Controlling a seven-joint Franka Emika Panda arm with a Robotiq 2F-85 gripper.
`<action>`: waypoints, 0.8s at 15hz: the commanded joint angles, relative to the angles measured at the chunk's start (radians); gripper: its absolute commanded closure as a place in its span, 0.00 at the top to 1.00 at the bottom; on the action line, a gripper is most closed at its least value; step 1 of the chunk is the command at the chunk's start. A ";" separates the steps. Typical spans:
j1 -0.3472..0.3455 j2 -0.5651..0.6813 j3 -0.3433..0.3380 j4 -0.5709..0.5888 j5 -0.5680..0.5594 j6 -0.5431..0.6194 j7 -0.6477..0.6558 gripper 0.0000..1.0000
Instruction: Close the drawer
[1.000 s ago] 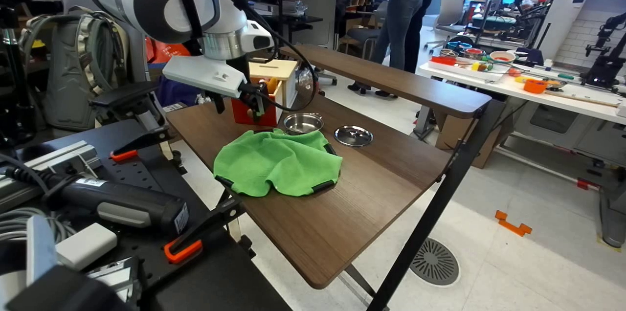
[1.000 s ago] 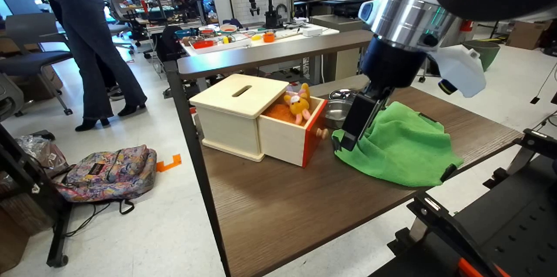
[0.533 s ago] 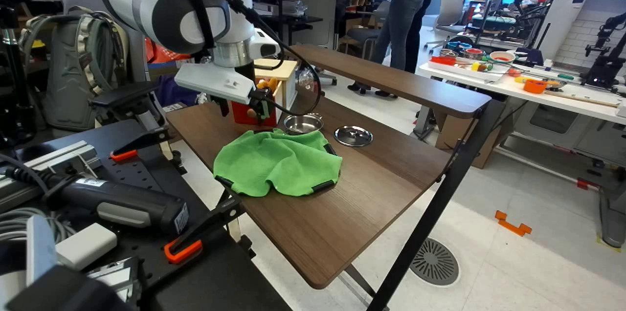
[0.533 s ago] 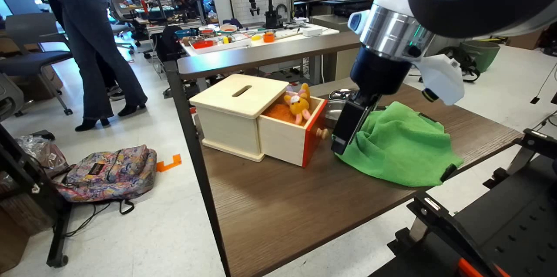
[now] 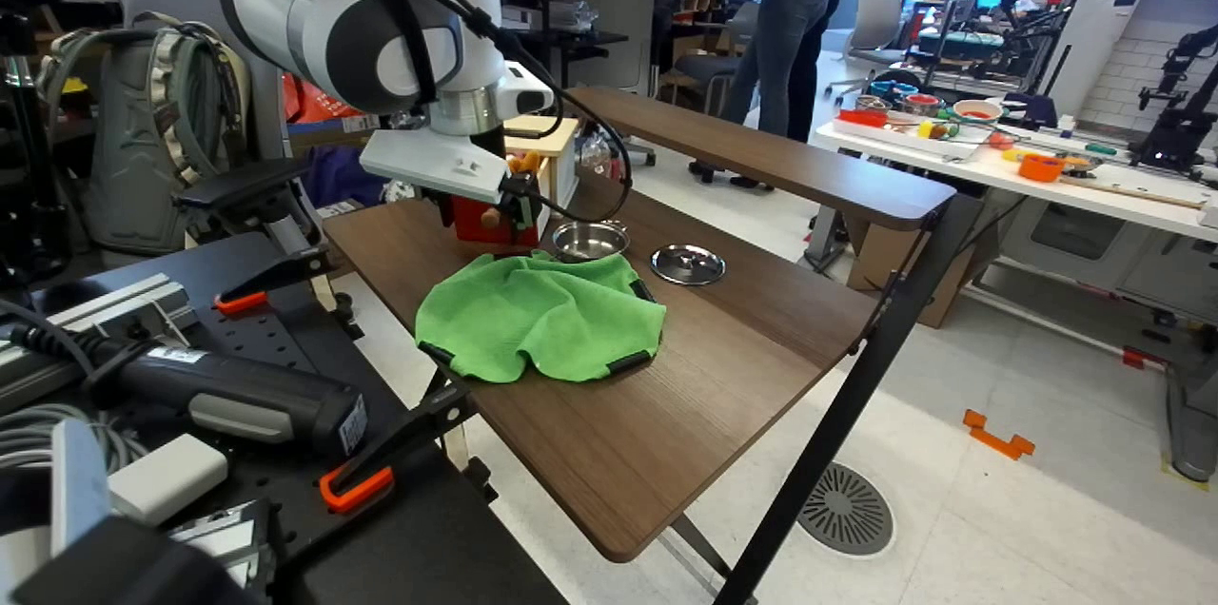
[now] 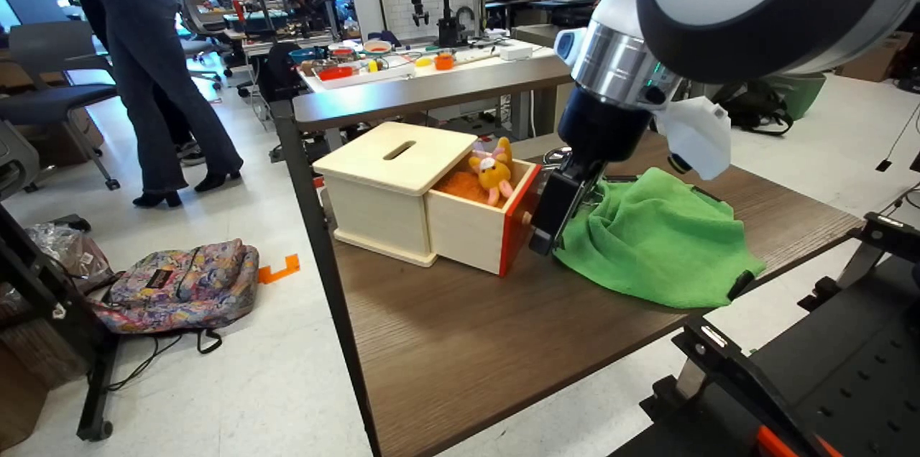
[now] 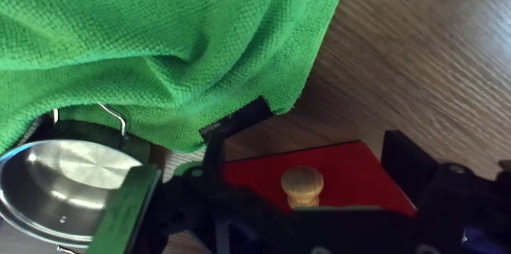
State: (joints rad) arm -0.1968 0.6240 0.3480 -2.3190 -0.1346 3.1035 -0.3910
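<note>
Spread gripper [image 7: 305, 140] stood before an extended drawer [image 6: 466, 233]

The brown wood-grain table [image 5: 666, 434] bore the main objects, and over its far left part hung the white-and-black robot arm [image 5: 366, 53] in an exterior view. In that view the rumpled green cloth [image 5: 542, 320] lay at the table's left edge, with the pale wooden box [image 6: 377, 209] beyond it at the far end. The drawer stood partly out of the box on the side facing the cloth, its red front [image 6: 513, 231] near the gripper. The gripper slanted downward, its fingers [image 7: 407, 162] well apart. A stainless-steel pot [image 5: 590, 243] sat just beyond the cloth, and a shiny metal lid [image 5: 687, 264] lay to the pot's right. Inside the drawer, a yellow-orange plush toy [image 6: 493, 173] sat upright beside fuzzy orange material [image 6: 462, 189]. In the wrist view, the front's round wooden knob [image 7: 302, 182] appeared between the fingers, with a gap on either side.
</note>
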 commanded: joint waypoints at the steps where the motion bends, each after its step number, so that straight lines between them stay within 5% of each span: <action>1: 0.046 0.010 -0.033 0.032 -0.032 -0.004 0.013 1.00; 5: 0.068 0.018 -0.045 0.043 -0.032 -0.002 0.011 1.00; 6: 0.075 0.015 -0.050 0.044 -0.032 -0.003 0.013 0.75; 7: 0.075 0.016 -0.051 0.045 -0.033 0.000 0.011 0.74; 12: 0.071 0.013 -0.054 0.042 -0.032 0.000 0.009 0.33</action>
State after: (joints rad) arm -0.1326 0.6259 0.3091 -2.2948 -0.1348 3.1035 -0.3909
